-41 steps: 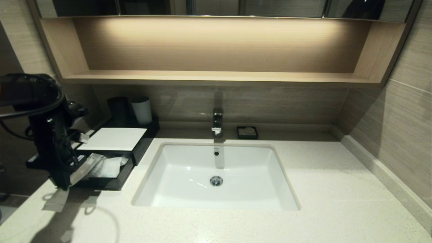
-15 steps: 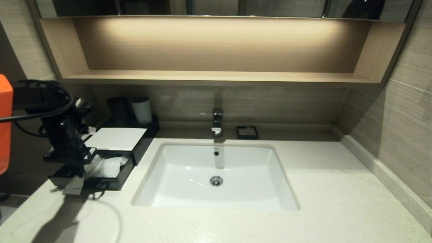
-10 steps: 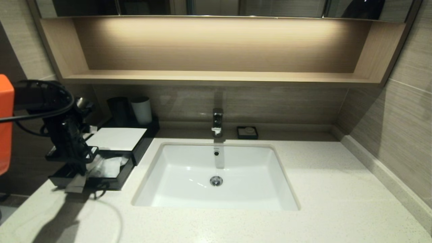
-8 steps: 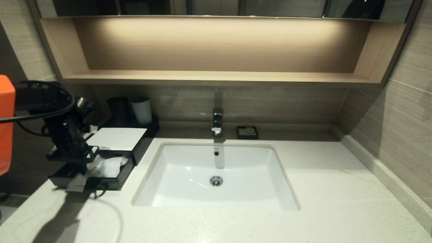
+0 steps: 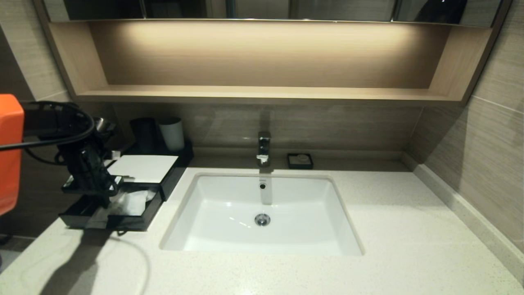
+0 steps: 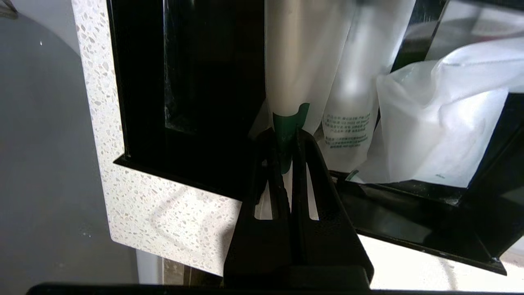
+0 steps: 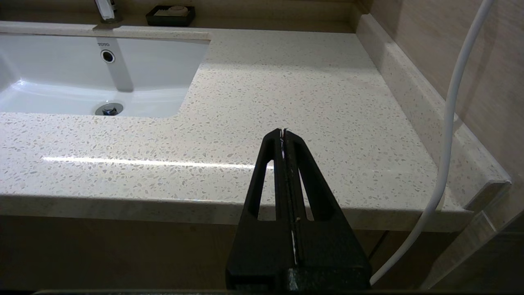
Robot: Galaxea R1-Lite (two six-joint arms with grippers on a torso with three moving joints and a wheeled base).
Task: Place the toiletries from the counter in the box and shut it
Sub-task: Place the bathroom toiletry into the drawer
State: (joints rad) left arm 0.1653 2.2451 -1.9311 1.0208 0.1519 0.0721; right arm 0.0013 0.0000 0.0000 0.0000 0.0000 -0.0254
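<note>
While the right arm stays parked off the front edge of the table (image 7: 311, 94), its right gripper (image 7: 283, 132) pressed fully together with nothing between the fingers, the left arm works at the far left of the scene. The left gripper (image 6: 283, 137) hangs over the front part of the black box (image 5: 135, 221), which sits on the table just left of the white sink (image 5: 262, 213). Its fingers are closed to a narrow gap around the green-tipped end of a white sachet (image 6: 301, 61), pinching it. That sachet reaches from the gripper into the box's open compartment, lying beside a second white packet with small printed text (image 6: 352, 102) and a crumpled white bag (image 6: 442, 119), both inside the box. To the other side of the held sachet the compartment shows only dark interior. Behind the open compartment, a flat white lid (image 5: 141, 168) lies over the rear section, and two cups (image 5: 172, 133), one dark and one pale, stand at the back. A faucet (image 5: 264, 147) and a small soap dish (image 5: 300, 160) sit behind the sink.
</note>
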